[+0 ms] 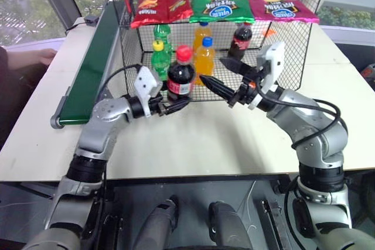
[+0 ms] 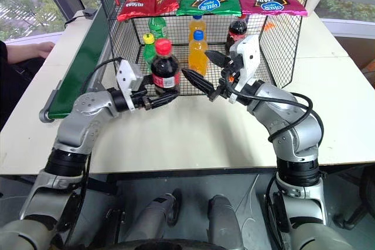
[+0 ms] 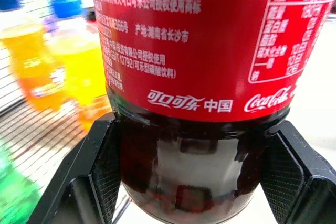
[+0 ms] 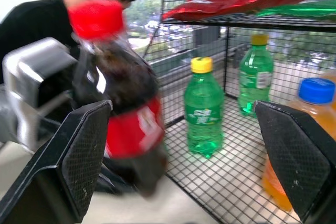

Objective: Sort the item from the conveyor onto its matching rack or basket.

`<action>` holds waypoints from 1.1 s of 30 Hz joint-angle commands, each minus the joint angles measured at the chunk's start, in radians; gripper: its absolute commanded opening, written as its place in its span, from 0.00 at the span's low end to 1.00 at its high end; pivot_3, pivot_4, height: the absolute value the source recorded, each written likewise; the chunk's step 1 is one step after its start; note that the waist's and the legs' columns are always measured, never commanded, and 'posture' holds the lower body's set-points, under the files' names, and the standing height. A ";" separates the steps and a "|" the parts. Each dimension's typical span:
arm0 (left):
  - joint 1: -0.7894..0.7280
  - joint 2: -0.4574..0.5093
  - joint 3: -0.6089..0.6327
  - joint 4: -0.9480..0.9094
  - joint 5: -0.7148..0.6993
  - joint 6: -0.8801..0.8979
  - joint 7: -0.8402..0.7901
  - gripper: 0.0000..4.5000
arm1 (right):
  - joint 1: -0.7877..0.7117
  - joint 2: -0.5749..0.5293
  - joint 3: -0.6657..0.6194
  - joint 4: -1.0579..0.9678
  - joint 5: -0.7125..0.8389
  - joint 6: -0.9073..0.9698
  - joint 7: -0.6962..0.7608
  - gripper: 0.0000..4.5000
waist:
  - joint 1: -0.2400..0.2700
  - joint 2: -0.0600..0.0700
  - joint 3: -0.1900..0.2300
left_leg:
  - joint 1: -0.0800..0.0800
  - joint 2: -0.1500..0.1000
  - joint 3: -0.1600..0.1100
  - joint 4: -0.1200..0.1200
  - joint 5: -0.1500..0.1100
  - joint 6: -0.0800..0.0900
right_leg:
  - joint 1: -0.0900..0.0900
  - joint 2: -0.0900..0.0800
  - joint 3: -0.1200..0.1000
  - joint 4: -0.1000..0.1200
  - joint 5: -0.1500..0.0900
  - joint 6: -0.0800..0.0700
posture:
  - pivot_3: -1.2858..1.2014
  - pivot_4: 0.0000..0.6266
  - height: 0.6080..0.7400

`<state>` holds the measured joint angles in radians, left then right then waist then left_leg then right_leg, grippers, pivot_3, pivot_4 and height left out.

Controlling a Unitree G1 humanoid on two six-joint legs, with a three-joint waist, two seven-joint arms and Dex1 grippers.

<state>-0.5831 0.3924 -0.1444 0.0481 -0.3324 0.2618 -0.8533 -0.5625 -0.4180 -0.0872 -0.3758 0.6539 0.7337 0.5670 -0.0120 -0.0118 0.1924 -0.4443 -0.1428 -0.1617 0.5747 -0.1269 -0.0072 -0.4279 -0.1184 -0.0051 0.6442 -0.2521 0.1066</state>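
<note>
Both grippers face across the small upright brown cola bottle with red cap and label (image 1: 180, 76): left gripper (image 1: 170, 107) clamps its base, right gripper (image 1: 225, 78), jaws spread wide and empty, waits just beside, before the black wire-mesh cage (image 1: 293, 45).

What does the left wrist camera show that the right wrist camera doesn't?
Left wrist: the cola bottle's label print up close, with the left gripper's fingers clamped on its lower body. Right wrist: the bottle's red cap, two green bottles in the cage, a person behind, and the open right gripper. Both: the cola bottle and an orange bottle.
</note>
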 commanded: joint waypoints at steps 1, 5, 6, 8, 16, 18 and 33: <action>-0.032 -0.030 -0.005 -0.013 0.007 -0.055 -0.019 0.65 | -0.008 -0.017 -0.018 -0.058 0.036 0.014 -0.002 1.00 | -0.001 0.000 0.000 | 0.000 0.000 0.000 0.000 0.000 0.000 | 0.000 0.000 0.000 0.000 0.000 0.000 | 0.52 0.24 0.98; -0.022 -0.061 -0.034 -0.021 0.018 -0.058 -0.038 0.65 | -0.012 -0.021 -0.020 -0.061 0.046 0.024 -0.009 1.00 | -0.001 0.000 0.000 | 0.000 0.000 0.000 0.000 0.001 0.002 | 0.000 0.000 0.000 0.000 0.000 0.000 | 0.52 0.24 0.98; -0.019 -0.069 -0.046 -0.020 0.031 -0.073 -0.040 0.65 | -0.013 -0.022 -0.018 -0.062 0.050 0.028 -0.009 1.00 | -0.001 0.000 0.000 | 0.000 0.000 0.000 0.000 0.001 0.002 | 0.000 0.000 0.000 0.000 0.000 0.000 | 0.52 0.24 0.98; -0.014 -0.082 -0.060 -0.027 0.046 -0.084 -0.044 0.65 | -0.012 -0.028 -0.014 -0.063 0.054 0.033 -0.008 1.00 | -0.001 0.000 0.000 | 0.000 0.000 0.000 0.000 0.001 0.002 | 0.000 0.000 0.000 0.000 0.000 0.000 | 0.52 0.24 0.98; 0.001 -0.099 -0.073 -0.065 0.052 -0.052 -0.038 0.65 | -0.002 -0.045 0.002 -0.065 0.066 0.037 0.016 0.74 | -0.002 0.000 0.000 | 0.000 0.000 0.000 0.000 0.001 0.002 | 0.000 0.000 0.000 0.000 0.001 0.002 | 0.52 0.24 0.98; 0.006 -0.100 -0.074 -0.077 0.051 -0.033 -0.030 0.65 | 0.002 -0.048 0.005 -0.068 0.071 0.039 0.022 0.52 | -0.001 0.000 0.000 | 0.000 0.000 0.000 0.000 0.001 0.002 | 0.000 0.000 0.000 0.000 0.001 0.002 | 0.52 0.24 0.98; -0.002 -0.136 -0.051 -0.073 0.063 -0.005 0.003 0.99 | 0.000 -0.061 0.011 -0.056 0.059 0.040 0.013 0.26 | 0.001 0.000 0.000 | 0.000 0.000 0.000 0.001 0.001 0.002 | 0.001 0.000 0.000 0.000 0.001 0.002 | 0.52 0.24 0.98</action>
<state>-0.5625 0.2597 -0.2154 0.0238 -0.2393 0.2567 -0.8468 -0.5505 -0.4829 -0.0641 -0.4054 0.7084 0.7918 0.5842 -0.0112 -0.0119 0.1924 -0.4444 -0.1428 -0.1617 0.5756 -0.1256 -0.0050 -0.4273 -0.1183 -0.0055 0.6443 -0.2509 0.1090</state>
